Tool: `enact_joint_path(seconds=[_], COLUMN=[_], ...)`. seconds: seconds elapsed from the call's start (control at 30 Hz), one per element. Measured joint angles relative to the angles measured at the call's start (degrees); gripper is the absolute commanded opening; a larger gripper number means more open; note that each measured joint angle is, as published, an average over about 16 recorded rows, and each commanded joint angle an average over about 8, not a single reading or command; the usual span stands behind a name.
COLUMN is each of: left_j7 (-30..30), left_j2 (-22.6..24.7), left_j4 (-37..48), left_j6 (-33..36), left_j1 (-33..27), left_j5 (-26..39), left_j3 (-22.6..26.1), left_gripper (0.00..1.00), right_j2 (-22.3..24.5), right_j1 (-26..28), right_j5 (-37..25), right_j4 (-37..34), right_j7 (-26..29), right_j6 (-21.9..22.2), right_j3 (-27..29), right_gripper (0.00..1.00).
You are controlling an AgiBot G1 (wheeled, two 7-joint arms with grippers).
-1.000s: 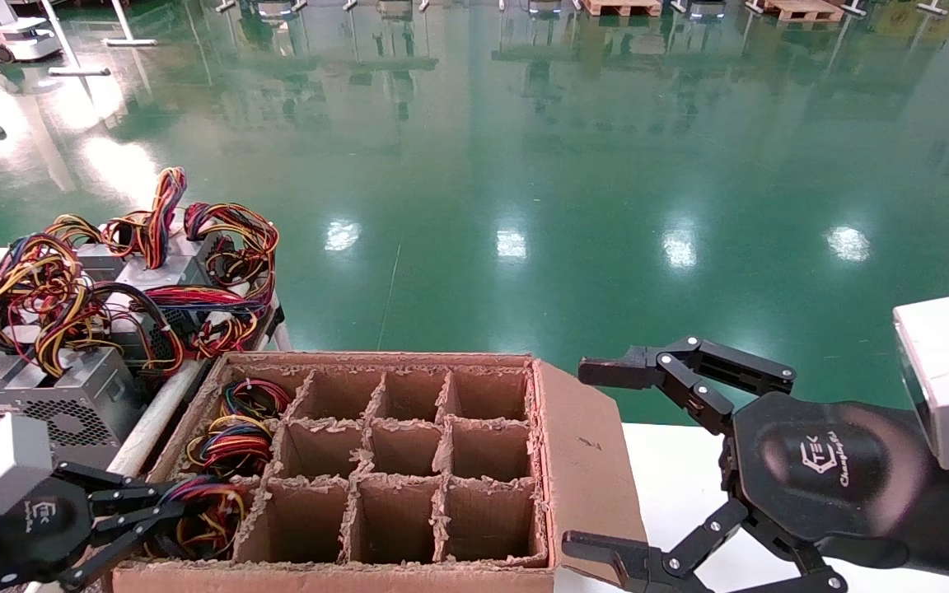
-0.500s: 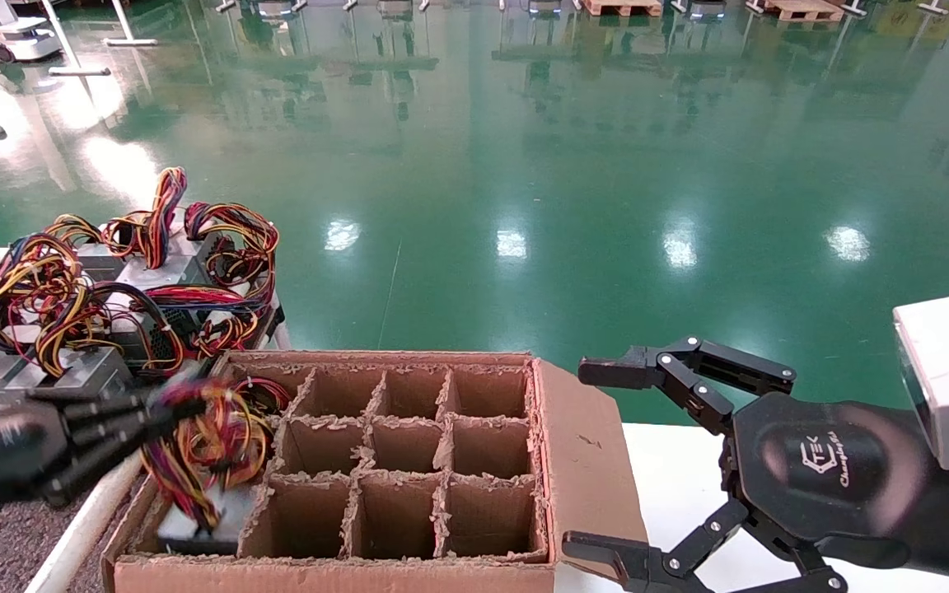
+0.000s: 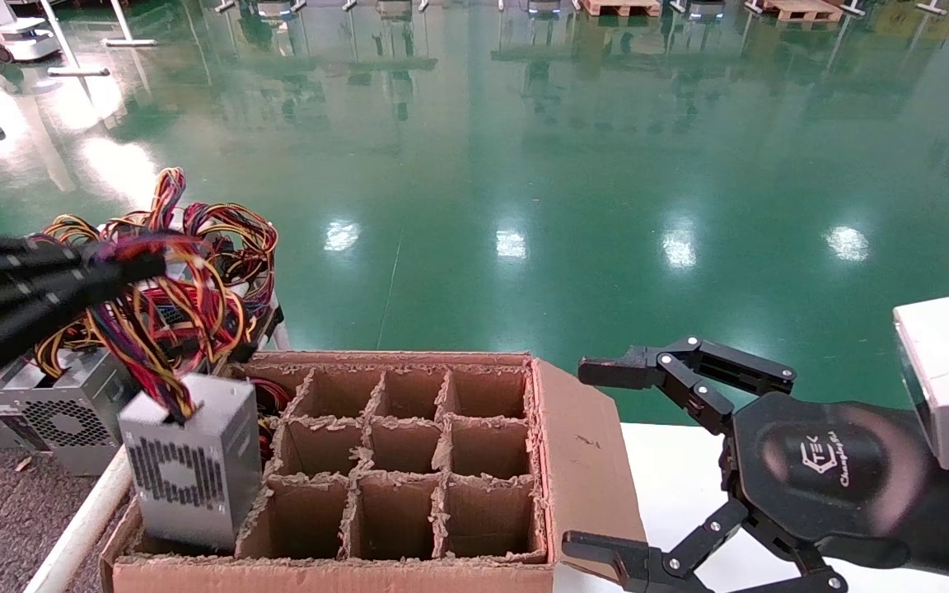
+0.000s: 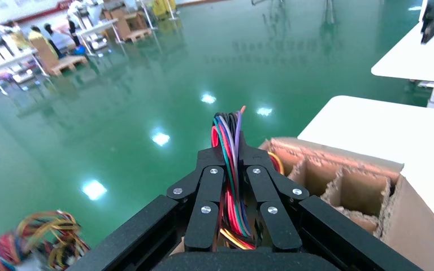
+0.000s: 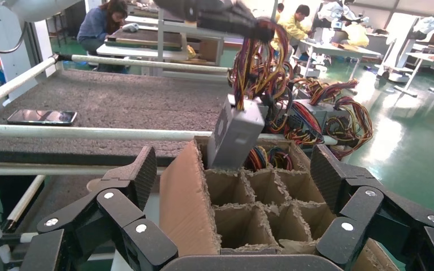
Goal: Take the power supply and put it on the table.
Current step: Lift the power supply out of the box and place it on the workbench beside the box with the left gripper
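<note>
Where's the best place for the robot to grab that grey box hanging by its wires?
Probably where the left gripper has it: shut on the wire bundle sprouting from the power supply's top, reached from the side. The cardboard box's cell walls no longer hide its smooth sides, so wires aren't the only handle.

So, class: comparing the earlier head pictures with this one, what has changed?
The left gripper, shut on the multicoloured wire bundle, has risen, lifting the grey sheet-metal power supply mostly out of the divided brown cardboard box. The open right gripper beside the box stayed put.
</note>
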Motion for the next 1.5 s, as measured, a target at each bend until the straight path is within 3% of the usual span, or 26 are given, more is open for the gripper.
enact_joint_path(seconds=[0.33,0.63,1.13,1.5], left_j7=[-2.1,-1.77,3.99,10.52], left_j2=[-2.38,-5.43,-9.93,-10.39], left_j4=[-0.05,3.28,14.1,20.42], left_j6=[1.29,2.62,6.56,8.19], left_j1=[-6.31,-6.9,3.76,12.6], left_j5=[-0.05,-1.07,-7.54,-10.7], left_j3=[-1.2,-2.86,-8.11,-12.68], left_gripper=[0.0,0.0,0.0,0.0], right_j2=[0.0,0.0,0.01,0.01], right_j1=[0.0,0.0,0.0,0.01], right_j5=[0.0,0.01,0.01,0.01], right_j4=[0.0,0.0,0.0,0.0], right_j7=[0.0,0.0,-0.01,-0.01], right_j6=[0.0,0.0,0.01,0.01], right_j3=[0.0,-0.01,-0.02,-0.02], right_gripper=[1.0,1.0,1.0,1.0])
